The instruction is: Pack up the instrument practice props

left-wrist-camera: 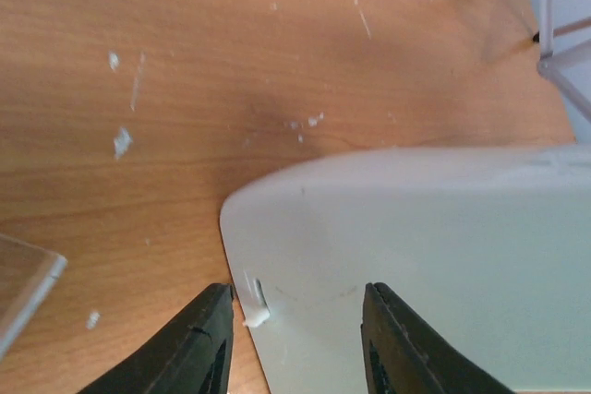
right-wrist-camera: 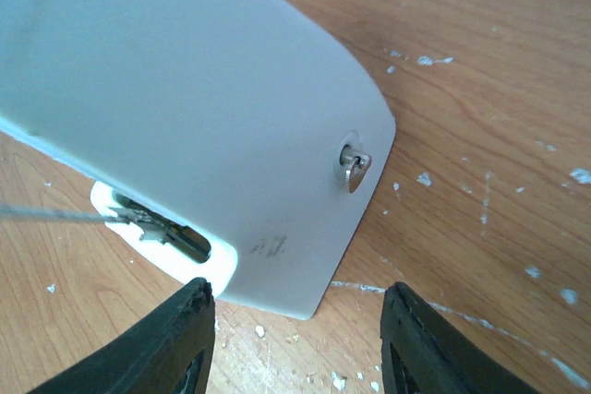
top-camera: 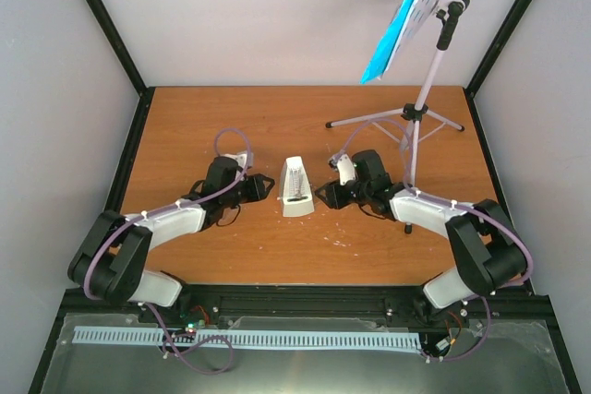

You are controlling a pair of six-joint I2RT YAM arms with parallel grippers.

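Observation:
The small white pyramid-shaped metronome (top-camera: 295,189) stands upright mid-table between my two grippers. My left gripper (top-camera: 261,188) is open just left of it; in the left wrist view its fingers (left-wrist-camera: 199,343) straddle the metronome's lower corner (left-wrist-camera: 416,246) without closing. My right gripper (top-camera: 325,195) is open just right of it; the right wrist view shows the metronome's side (right-wrist-camera: 185,89) with its metal winding key (right-wrist-camera: 354,165), just ahead of the open fingers (right-wrist-camera: 175,339). The white music stand (top-camera: 427,89) stands at the back right on tripod legs, carrying blue and white sheet-music pages (top-camera: 411,16).
A clear flat piece (left-wrist-camera: 23,283) lies on the wood at the left edge of the left wrist view. The stand's thin legs (top-camera: 369,120) spread over the back right of the table, close behind my right arm. Black frame posts border the table.

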